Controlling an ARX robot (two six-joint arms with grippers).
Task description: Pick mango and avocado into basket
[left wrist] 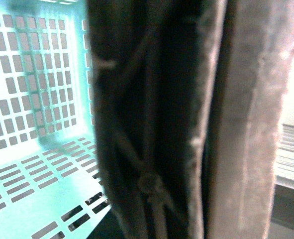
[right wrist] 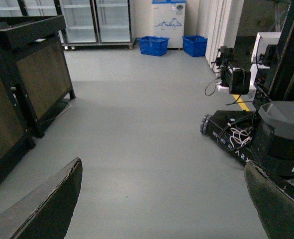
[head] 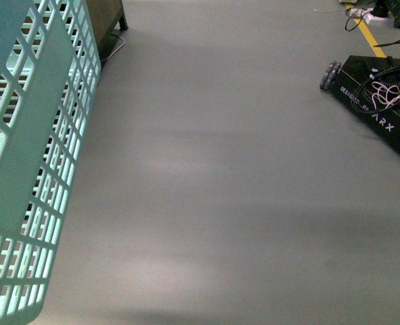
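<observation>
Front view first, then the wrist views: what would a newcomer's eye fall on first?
The teal basket fills the front view's left edge, its lattice wall very near. Right of the grey floor sits a black wheeled base tangled with cables. The right gripper is open over floor, holding nothing.

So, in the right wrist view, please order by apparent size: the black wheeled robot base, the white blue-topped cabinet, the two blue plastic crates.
Black wheeled robot base: largest, but nearest.
White blue-topped cabinet.
Two blue plastic crates: alike, unranked.
</observation>
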